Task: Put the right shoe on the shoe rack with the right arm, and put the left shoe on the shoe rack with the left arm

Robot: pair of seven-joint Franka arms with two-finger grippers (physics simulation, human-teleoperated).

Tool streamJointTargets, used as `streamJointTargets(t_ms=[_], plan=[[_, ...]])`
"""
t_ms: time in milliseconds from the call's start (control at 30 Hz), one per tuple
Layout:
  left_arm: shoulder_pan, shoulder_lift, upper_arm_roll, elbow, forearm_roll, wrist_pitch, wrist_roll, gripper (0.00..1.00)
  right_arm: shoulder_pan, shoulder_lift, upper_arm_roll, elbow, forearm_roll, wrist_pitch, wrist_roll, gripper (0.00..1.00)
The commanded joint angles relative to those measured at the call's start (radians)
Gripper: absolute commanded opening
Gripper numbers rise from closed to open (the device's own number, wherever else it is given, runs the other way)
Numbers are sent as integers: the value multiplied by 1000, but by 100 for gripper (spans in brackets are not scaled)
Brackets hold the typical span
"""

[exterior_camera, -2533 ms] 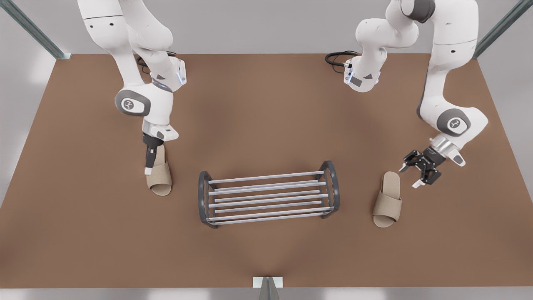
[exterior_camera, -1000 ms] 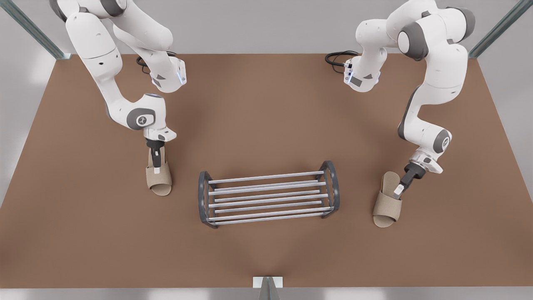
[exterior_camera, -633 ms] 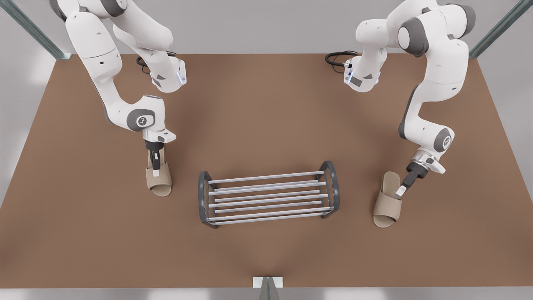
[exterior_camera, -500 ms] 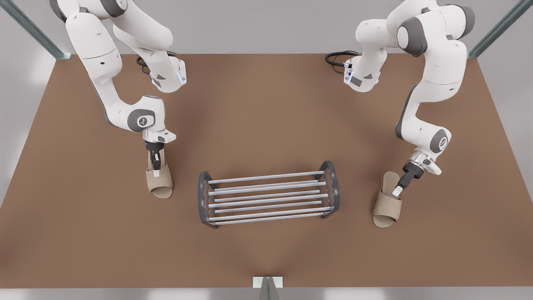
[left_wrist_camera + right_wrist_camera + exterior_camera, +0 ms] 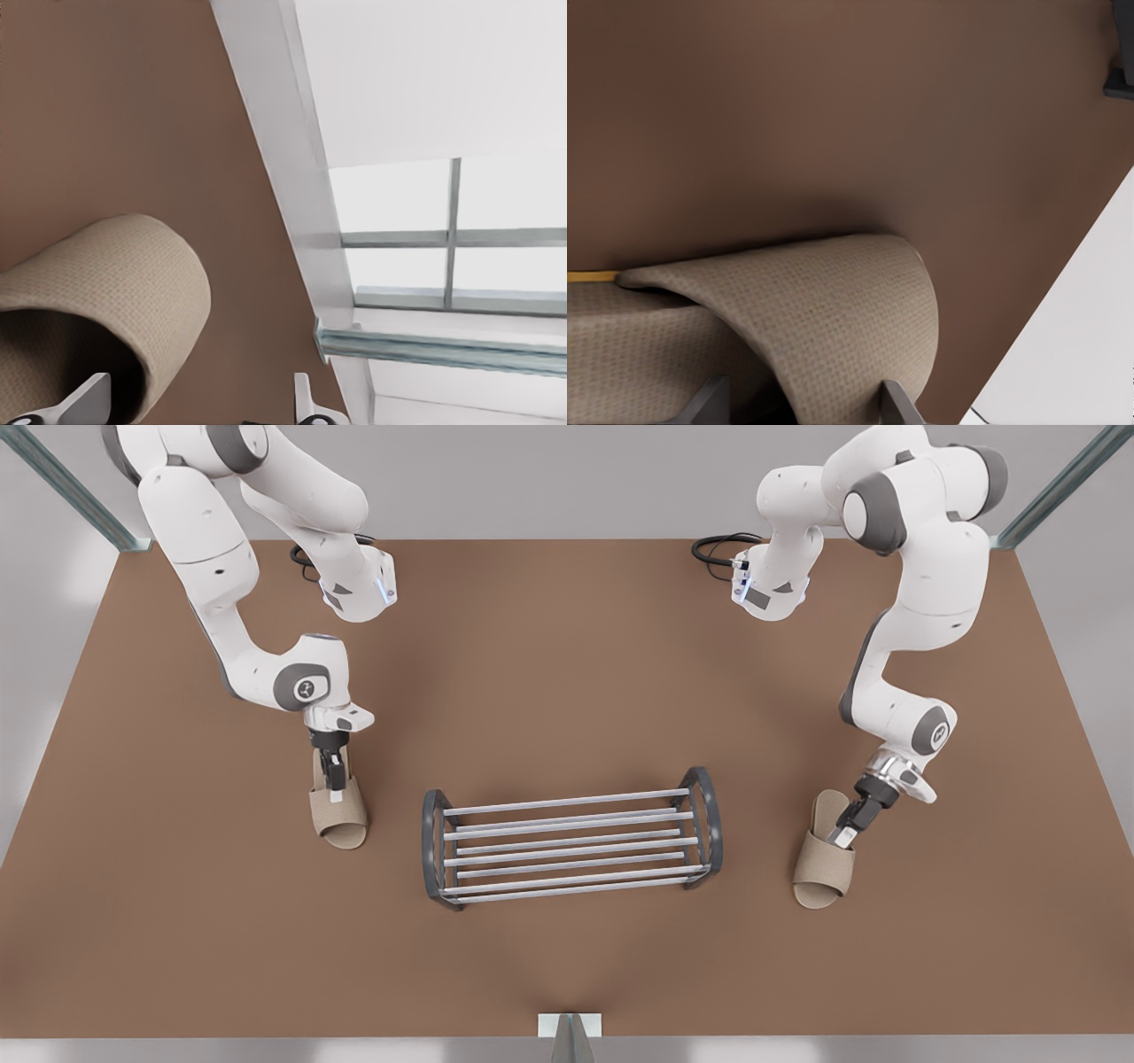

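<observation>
2 shoes lie on the table, neither lifted yet. The right shoe (image 5: pixel 338 819) is at the front view's left of the rack (image 5: pixel 567 837) and the left shoe (image 5: pixel 824 864) at its right, both well apart from it. Since 2.5 s ago you have brought the left gripper down onto its strap. The right gripper (image 5: pixel 333 784) is spread around its strap and has nudged that shoe slightly nearer. The left gripper (image 5: pixel 846 834) is spread too, with 1 finger (image 5: pixel 84 400) inside the strap and 1 outside. Closing looks like your next step. The table (image 5: pixel 567 646) is plain matte brown, with grey walls and teal posts (image 5: pixel 71 487) beyond it.
</observation>
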Motion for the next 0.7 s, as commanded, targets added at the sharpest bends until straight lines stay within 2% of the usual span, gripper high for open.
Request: streamJointTargets(t_ms=[0,67,100,133,167,367,400,433,467,533,633,667], plan=[[-1,12,0,19,-3,6,-94,100,1,4,1,2,-38,-22,29,52],[-1,31,-6,39,-4,7,-100,100,1,3,1,2,-41,-22,29,47],[-1,38,-9,46,-4,7,-100,100,1,1,1,3,-41,-22,31,40],[-2,38,-9,51,-4,7,-100,100,1,-2,1,6,-39,-22,31,29],[-6,38,-14,51,-4,7,-100,100,1,-7,1,9,-39,-22,29,24],[-36,71,-15,91,-10,10,-120,100,3,-45,4,16,-38,-20,15,21],[-36,71,-15,91,-9,9,-119,88,3,-62,4,16,-38,-8,15,21],[-36,72,-15,91,-9,9,-114,68,3,-89,5,13,-36,7,15,21],[-36,77,-15,91,-9,7,-111,67,3,-123,7,14,-36,41,17,21],[-36,77,-15,91,-7,7,-111,57,3,-163,8,14,-36,61,18,21],[-35,77,-14,92,-7,6,-108,46,3,-205,10,40,-33,125,24,21],[-35,78,-15,91,-7,6,-106,46,3,-229,11,63,-33,155,29,21]])
